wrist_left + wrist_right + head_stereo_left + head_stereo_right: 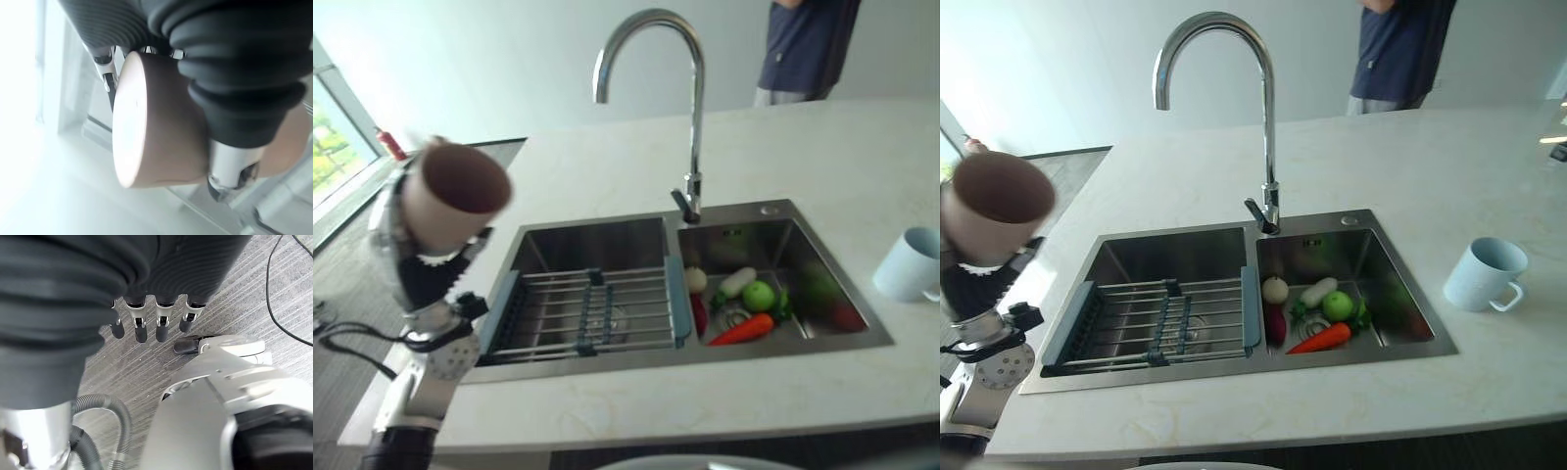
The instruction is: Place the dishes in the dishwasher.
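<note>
The left hand point(421, 264) has its fingers curled round a brown cup point(460, 191), held up tilted, off the counter's point(724, 392) left end; jostled, it could slip and drop. The right hand point(146, 323) hangs with relaxed fingers over the floor point(244, 293). No dishwasher is visible.

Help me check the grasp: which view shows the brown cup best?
The left wrist view: the brown cup fills it, on its side with the left hand curled round it. Both eye views show it raised left of the sink, mouth toward the camera, slightly blurred.
</note>
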### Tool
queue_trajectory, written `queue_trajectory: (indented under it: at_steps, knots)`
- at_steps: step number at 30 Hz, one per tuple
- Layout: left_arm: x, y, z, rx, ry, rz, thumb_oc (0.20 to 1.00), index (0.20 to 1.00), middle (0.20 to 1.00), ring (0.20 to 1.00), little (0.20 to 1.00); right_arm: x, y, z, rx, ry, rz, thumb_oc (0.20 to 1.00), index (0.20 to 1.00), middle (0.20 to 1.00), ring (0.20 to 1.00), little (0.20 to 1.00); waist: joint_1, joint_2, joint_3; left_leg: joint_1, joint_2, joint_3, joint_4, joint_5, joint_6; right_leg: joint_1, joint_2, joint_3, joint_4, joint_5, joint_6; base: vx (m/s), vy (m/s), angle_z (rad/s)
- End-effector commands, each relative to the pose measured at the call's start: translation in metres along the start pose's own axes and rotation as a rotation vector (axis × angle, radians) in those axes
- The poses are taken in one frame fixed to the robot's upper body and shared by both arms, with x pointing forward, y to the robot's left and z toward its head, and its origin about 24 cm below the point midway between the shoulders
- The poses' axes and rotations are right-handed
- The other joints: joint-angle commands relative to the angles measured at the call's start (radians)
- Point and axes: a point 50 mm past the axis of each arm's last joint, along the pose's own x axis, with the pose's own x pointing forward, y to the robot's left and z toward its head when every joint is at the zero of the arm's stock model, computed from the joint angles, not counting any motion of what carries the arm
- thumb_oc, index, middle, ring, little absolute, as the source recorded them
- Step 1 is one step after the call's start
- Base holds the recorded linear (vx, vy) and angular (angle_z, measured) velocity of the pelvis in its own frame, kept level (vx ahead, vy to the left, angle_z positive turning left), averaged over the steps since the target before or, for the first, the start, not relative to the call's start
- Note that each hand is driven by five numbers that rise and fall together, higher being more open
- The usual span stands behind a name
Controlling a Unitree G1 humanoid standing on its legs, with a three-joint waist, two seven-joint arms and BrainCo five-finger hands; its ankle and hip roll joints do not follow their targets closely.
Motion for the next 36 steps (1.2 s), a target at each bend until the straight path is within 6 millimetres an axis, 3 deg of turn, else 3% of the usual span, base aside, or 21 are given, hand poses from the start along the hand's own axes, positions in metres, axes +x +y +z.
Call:
queue_trajectory:
  at_steps: [1,5,6,7,9,10,11,13,14,15,16,19,20,24,27,30,36]
  knots:
    - [0.044,0.017,0.013,-0.031,-0.124,0.146,0.200,0.200,0.200,0.200,0.200,0.009,0.016,0.017,-0.015,-0.038,0.062,1.000,1.000,1.000,1.000,1.000,0.025,-0.024,0.057,0.014,-0.032,-0.108,0.009,-0.125,-0.013,0.042,-0.018,0.006,0.089,-0.186,0.041,0.00,-0.056,0.35]
    - [0.046,0.027,0.010,0.001,-0.114,0.138,0.200,0.200,0.200,0.200,0.200,0.010,0.016,0.021,-0.074,-0.049,0.063,1.000,1.000,1.000,1.000,1.000,0.060,-0.029,0.045,0.010,-0.045,-0.177,0.009,-0.116,-0.018,0.042,0.012,0.026,0.095,-0.203,0.023,0.00,-0.074,0.35]
    - [0.046,0.025,0.010,-0.008,-0.116,0.119,0.200,0.200,0.200,0.200,0.200,0.010,0.018,0.026,-0.094,-0.072,0.056,1.000,1.000,1.000,1.000,1.000,0.066,-0.031,0.048,0.013,-0.048,-0.197,0.019,-0.115,-0.024,0.040,0.041,0.037,0.143,-0.246,0.006,-0.03,-0.128,0.29]
    - [0.046,0.022,0.013,-0.012,-0.131,0.113,0.200,0.200,0.200,0.200,0.200,0.011,0.020,0.032,-0.094,-0.086,0.061,1.000,1.000,1.000,1.000,1.000,0.059,-0.029,0.051,0.000,-0.048,-0.215,0.040,-0.110,-0.023,0.015,0.052,0.056,0.210,-0.261,-0.001,-0.07,-0.125,0.31]
    - [0.047,0.011,0.020,-0.074,-0.161,0.070,0.200,0.200,0.200,0.200,0.200,0.012,0.021,0.036,-0.030,-0.093,0.049,1.000,1.000,1.000,1.000,1.000,0.020,-0.027,0.075,-0.021,-0.055,-0.271,0.094,-0.119,-0.004,-0.047,0.081,0.158,0.355,-0.299,-0.019,-0.16,-0.202,1.62]
    - [0.054,-0.007,0.030,-0.161,-0.170,0.049,0.200,0.200,0.200,0.200,0.200,0.014,0.022,0.042,0.015,-0.083,0.038,1.000,1.000,1.000,1.000,1.000,0.002,-0.026,0.107,-0.045,-0.059,-0.352,0.128,-0.104,-0.007,-0.062,0.121,0.207,0.423,-0.351,-0.066,-0.32,-0.390,2.69]
    - [0.054,-0.012,0.032,-0.165,-0.146,0.031,0.200,0.200,0.200,0.200,0.200,0.015,0.023,0.050,-0.032,-0.071,0.037,1.000,1.000,1.000,1.000,1.000,0.009,-0.025,0.137,-0.100,-0.048,-0.359,0.149,-0.055,-0.046,-0.041,0.129,0.202,0.375,-0.325,-0.066,-0.42,-0.344,4.01]
    - [0.051,-0.014,0.035,-0.196,-0.146,0.002,0.200,0.200,0.200,0.200,0.200,0.015,0.014,0.061,-0.064,-0.072,-0.002,1.000,1.000,1.000,1.000,1.000,0.000,-0.026,0.173,-0.190,0.015,-0.227,0.174,0.025,-0.086,0.008,0.109,0.169,0.291,-0.310,-0.068,-0.44,-0.130,3.09]
    - [0.049,-0.017,0.036,-0.223,-0.145,-0.015,0.200,0.200,0.200,0.200,0.200,0.015,0.011,0.059,-0.039,-0.066,-0.018,1.000,1.000,1.000,1.000,1.000,-0.014,-0.028,0.176,-0.208,0.034,-0.172,0.207,0.032,-0.090,0.011,0.103,0.150,0.272,-0.299,-0.069,-0.50,-0.084,1.97]
    - [0.048,-0.025,0.038,-0.257,-0.141,-0.031,0.200,0.200,0.200,0.200,0.200,0.014,0.008,0.054,-0.018,-0.049,-0.027,1.000,1.000,1.000,1.000,1.000,-0.036,-0.037,0.173,-0.215,0.062,-0.067,0.271,-0.004,-0.078,0.011,0.080,0.094,0.248,-0.286,-0.070,-0.44,-0.056,1.48]
    - [0.049,-0.028,0.040,-0.263,-0.143,-0.037,0.200,0.200,0.200,0.200,0.200,0.013,0.007,0.051,-0.029,-0.044,-0.031,1.000,1.000,1.000,1.000,1.000,-0.042,-0.044,0.168,-0.204,0.065,-0.022,0.304,-0.047,-0.063,0.007,0.064,0.062,0.234,-0.275,-0.068,-0.42,-0.026,1.92]
    - [0.051,-0.035,0.051,-0.271,-0.176,-0.070,0.200,0.200,0.200,0.200,0.200,0.013,0.008,0.040,-0.040,-0.019,-0.038,1.000,1.000,1.000,1.000,1.000,-0.042,-0.062,0.142,-0.135,0.031,0.036,0.346,-0.177,-0.017,-0.002,0.033,-0.013,0.204,-0.247,-0.060,-0.24,0.049,1.60]
    - [0.051,-0.036,0.054,-0.283,-0.182,-0.082,0.200,0.200,0.200,0.200,0.200,0.013,0.008,0.038,-0.034,-0.011,-0.039,1.000,1.000,1.000,1.000,1.000,-0.041,-0.062,0.129,-0.109,0.030,0.042,0.349,-0.203,-0.022,0.003,0.034,-0.023,0.199,-0.259,-0.057,-0.16,0.080,1.30]
    - [0.052,-0.039,0.067,-0.317,-0.203,-0.135,0.200,0.200,0.200,0.200,0.200,0.014,0.012,0.031,0.002,-0.006,-0.042,1.000,1.000,1.000,1.000,1.000,-0.051,-0.061,0.086,-0.042,0.083,0.138,0.320,-0.197,-0.039,-0.004,0.032,-0.111,0.185,-0.251,-0.067,-0.12,0.138,1.34]
    - [0.052,-0.041,0.070,-0.331,-0.203,-0.159,0.200,0.200,0.200,0.200,0.200,0.014,0.016,0.029,0.005,-0.022,-0.038,1.000,1.000,1.000,1.000,1.000,-0.057,-0.045,0.078,-0.008,0.090,0.158,0.215,-0.172,-0.045,-0.024,0.030,-0.145,0.210,-0.253,-0.058,-0.08,0.254,2.09]
    - [0.046,-0.041,0.066,-0.311,-0.204,-0.194,0.200,0.200,0.200,0.200,0.200,0.016,0.026,0.037,-0.049,-0.060,-0.010,1.000,1.000,1.000,1.000,1.000,-0.034,-0.032,0.079,0.026,0.061,0.117,0.080,-0.130,-0.042,-0.029,0.008,-0.156,0.228,-0.244,-0.021,-0.09,0.422,1.09]
    - [0.045,-0.033,0.052,-0.274,-0.154,-0.234,0.200,0.200,0.200,0.200,0.200,0.018,0.035,0.044,-0.166,-0.092,-0.013,1.000,1.000,1.000,1.000,1.000,0.016,-0.040,0.072,0.025,0.009,0.047,0.017,-0.119,-0.009,-0.019,-0.033,-0.124,0.229,-0.222,0.037,-0.11,0.314,0.54]
